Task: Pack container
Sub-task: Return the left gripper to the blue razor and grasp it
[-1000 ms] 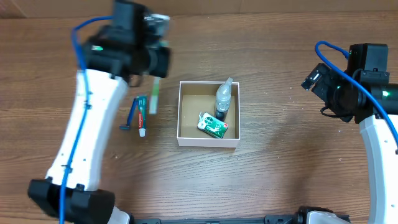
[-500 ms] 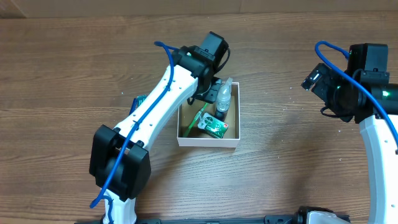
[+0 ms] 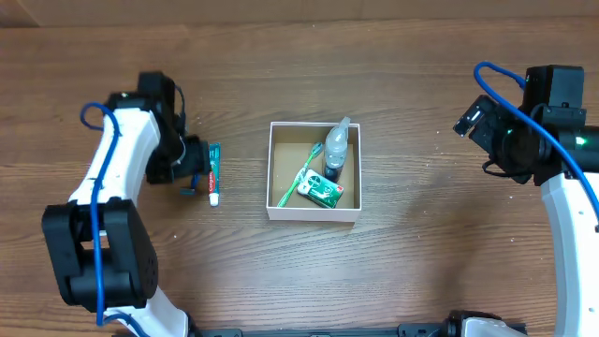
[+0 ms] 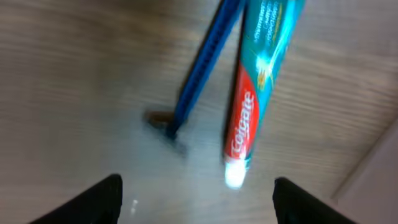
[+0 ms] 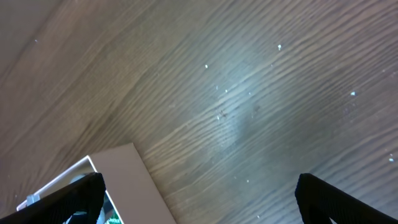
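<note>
The container (image 3: 314, 213), a square white-walled box with a brown inside, sits mid-table. In it lie a green toothbrush (image 3: 298, 176), a clear bottle (image 3: 335, 145) and a green packet (image 3: 321, 190). My left gripper (image 3: 192, 170) hovers left of the box, open and empty, over a Colgate toothpaste tube (image 3: 213, 173) and a blue razor (image 3: 190, 191). In the left wrist view the tube (image 4: 255, 87) and razor (image 4: 199, 74) lie side by side ahead of the gripper (image 4: 196, 205). My right gripper (image 3: 485, 131) hangs open at the far right, its wrist view (image 5: 205, 199) catching the box's wall (image 5: 124, 180).
Bare wooden table surrounds the box. The left arm's white links (image 3: 117, 187) run down the left side, and the right arm (image 3: 566, 187) stands along the right edge.
My left arm carried the green toothbrush to the box, let it go inside, then swung back left over the toothpaste and razor with its jaws opened. The right arm stayed still.
</note>
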Action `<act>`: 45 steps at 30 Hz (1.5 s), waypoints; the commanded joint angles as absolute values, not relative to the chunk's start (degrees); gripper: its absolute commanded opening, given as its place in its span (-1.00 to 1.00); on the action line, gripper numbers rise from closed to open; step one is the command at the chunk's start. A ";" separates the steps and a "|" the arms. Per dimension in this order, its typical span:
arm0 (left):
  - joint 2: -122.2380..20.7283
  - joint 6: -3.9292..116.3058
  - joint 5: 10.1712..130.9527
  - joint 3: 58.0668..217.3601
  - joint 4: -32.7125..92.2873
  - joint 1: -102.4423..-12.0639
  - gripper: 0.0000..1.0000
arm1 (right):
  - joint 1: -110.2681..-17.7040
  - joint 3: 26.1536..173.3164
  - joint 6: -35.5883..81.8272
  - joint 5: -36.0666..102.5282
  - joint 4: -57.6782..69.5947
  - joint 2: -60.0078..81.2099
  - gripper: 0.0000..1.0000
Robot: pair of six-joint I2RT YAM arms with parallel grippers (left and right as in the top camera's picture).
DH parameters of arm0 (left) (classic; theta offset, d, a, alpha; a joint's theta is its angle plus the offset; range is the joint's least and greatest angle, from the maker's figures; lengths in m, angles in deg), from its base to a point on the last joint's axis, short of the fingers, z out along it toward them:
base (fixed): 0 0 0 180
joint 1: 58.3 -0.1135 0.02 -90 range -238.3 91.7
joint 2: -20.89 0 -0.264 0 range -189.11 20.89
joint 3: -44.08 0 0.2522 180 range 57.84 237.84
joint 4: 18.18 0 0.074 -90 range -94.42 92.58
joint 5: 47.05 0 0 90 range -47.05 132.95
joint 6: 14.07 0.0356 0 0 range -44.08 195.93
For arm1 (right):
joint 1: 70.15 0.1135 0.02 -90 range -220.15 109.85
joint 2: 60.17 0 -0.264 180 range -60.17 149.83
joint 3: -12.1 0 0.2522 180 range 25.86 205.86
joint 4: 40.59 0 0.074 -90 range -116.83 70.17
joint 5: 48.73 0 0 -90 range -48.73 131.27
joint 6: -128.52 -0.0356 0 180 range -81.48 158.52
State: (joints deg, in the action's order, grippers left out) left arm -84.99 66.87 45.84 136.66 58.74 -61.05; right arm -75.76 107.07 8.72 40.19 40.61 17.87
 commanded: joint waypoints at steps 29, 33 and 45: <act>-85.80 73.58 41.89 131.29 43.52 -61.40 0.48 | -75.91 107.57 8.43 40.54 40.37 17.65 1.00; -90.48 73.62 41.91 131.05 43.42 -61.40 0.33 | -75.91 107.57 8.45 40.54 40.39 17.65 1.00; -91.18 72.02 46.24 135.29 52.53 -61.40 -0.92 | -75.91 107.57 8.43 40.54 40.39 17.65 1.00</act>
